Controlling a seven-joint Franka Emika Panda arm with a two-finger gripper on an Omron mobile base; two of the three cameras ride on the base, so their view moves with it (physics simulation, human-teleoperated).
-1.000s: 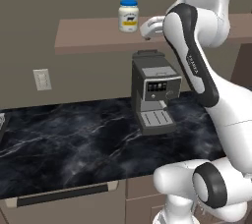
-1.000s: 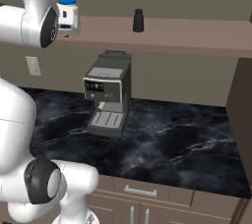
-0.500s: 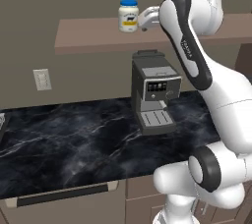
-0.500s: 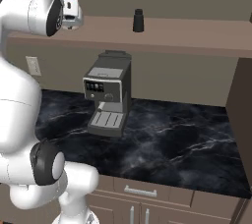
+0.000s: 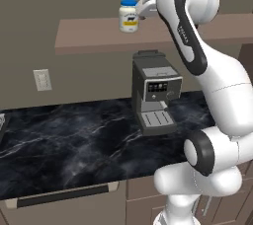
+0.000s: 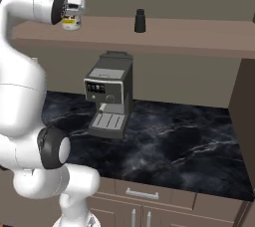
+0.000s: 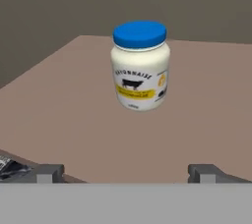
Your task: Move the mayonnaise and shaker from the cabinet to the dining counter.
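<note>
The mayonnaise (image 5: 128, 16) (image 7: 141, 66), a white jar with a blue lid, stands upright on the tan cabinet shelf (image 5: 94, 35) (image 7: 54, 115). My gripper (image 5: 144, 9) (image 7: 127, 174) hovers just to the jar's right, at its height, and is open. In the hand view the jar stands a little ahead of the two fingertips (image 7: 49, 173), centred between them and untouched. From the right base view my hand covers most of the jar (image 6: 71, 23). The dark shaker (image 6: 140, 21) stands farther right along the same shelf (image 6: 199, 34). The dining counter is out of view.
A grey coffee machine (image 5: 154, 98) (image 6: 109, 96) stands on the black marble worktop (image 5: 69, 140) under the shelf. A wall outlet (image 5: 42, 79) sits to the left. A tall brown cabinet side (image 6: 244, 111) bounds the right end.
The arm has straightened and the hand has risen slightly and moved closer to the jar. The jar and shaker have not moved; the gripper stays open.
</note>
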